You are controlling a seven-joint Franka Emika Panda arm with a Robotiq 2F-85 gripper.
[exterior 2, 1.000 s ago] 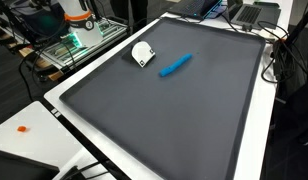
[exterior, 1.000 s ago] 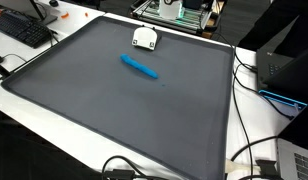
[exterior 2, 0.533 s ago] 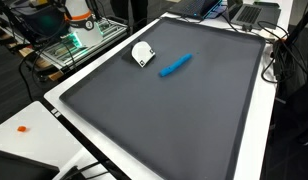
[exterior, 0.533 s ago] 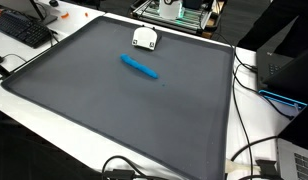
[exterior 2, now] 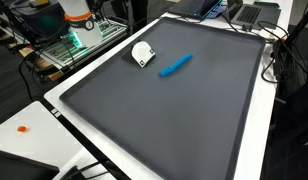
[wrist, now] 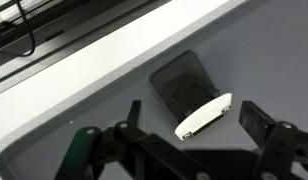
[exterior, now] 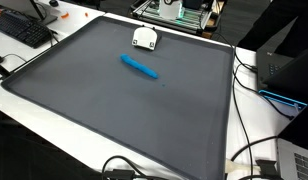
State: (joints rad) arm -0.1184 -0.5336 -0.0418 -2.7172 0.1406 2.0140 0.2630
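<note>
Nothing on the mat has moved since a moment ago. Hand (wrist: pixel 192 128) spread wide, poised over a small white object (wrist: pixel 204 115) near the grey bench mat's (exterior: pixel 114 110) far edge, its fingers framing it; blue marker (exterior: pixel 140 67) lies apart, mid-mat

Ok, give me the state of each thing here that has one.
Gripper: open, holding nothing.
Blue marker: lying flat on the mat, untouched.
White object: resting on the mat near its edge, apart from the marker.
Mat: spread flat on the table.
</note>
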